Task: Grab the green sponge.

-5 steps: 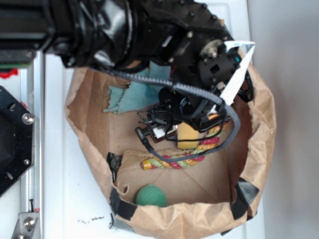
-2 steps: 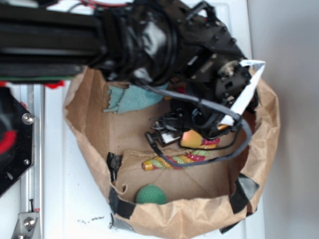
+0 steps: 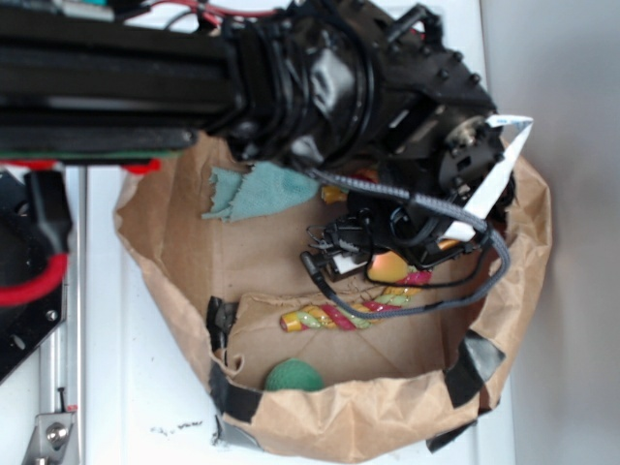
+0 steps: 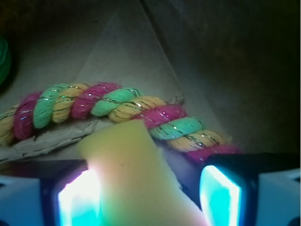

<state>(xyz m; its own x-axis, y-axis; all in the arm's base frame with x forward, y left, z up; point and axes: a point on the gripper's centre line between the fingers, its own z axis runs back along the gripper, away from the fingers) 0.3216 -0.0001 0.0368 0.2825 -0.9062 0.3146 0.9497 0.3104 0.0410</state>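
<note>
Our gripper (image 4: 150, 188) holds the green sponge (image 4: 131, 179) between its fingers (image 4: 77, 200), the right one apart. The soft wedge could slip out towards the rope (image 4: 117, 110) just beyond.

A white, flat table top (image 3: 136, 387) is seen beneath everything in the exterior view. An open brown paper bag (image 3: 368, 426), patched at its rim with strips of black tape, is laid directly on this surface, and most of the middle of the view is taken up by it. On the creased brown paper floor (image 4: 141, 56) of the bag, a twisted rope of pink, green and yellow strands (image 4: 117, 106) is laid across a fold. A small round dark-green ball (image 3: 294, 377) is rested near the front wall of the bag, and a pale teal terry cloth (image 3: 263, 191) is spread near the back wall.
</note>
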